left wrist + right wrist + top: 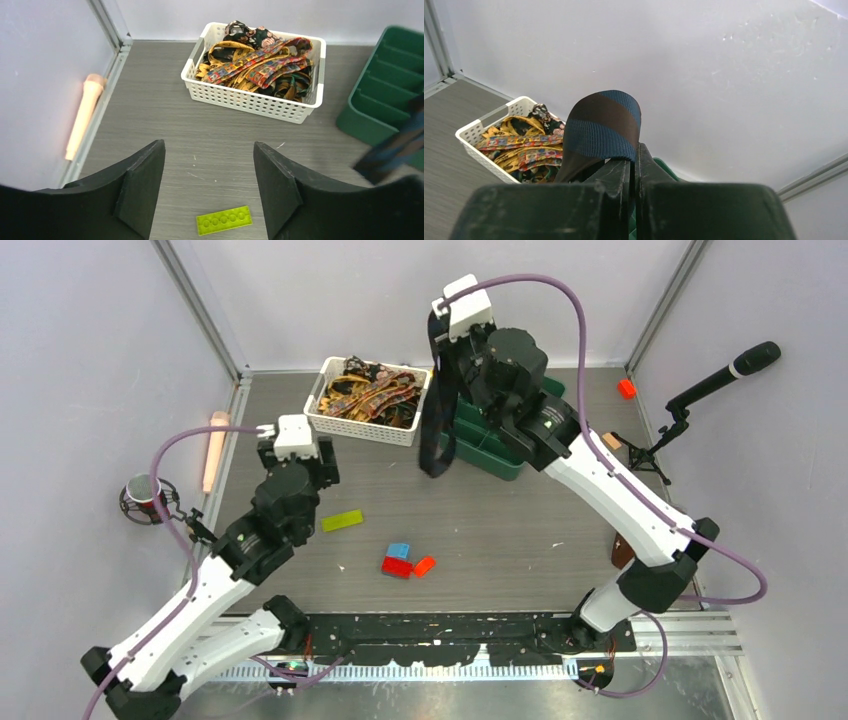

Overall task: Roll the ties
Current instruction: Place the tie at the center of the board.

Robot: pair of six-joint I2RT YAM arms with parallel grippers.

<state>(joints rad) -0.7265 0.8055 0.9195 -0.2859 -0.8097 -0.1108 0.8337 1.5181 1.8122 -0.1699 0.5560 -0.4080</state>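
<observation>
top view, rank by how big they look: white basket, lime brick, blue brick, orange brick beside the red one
1. white basket
2. lime brick
3. blue brick and orange brick: they look too alike to rank.

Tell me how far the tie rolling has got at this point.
Done: no rolled tie shows; the green tray looks empty where visible. In hand: the right gripper is shut on the navy tie, which hangs down unrolled; the left gripper is open and empty. Left: that tie, plus the patterned ties heaped in the white basket.
</observation>
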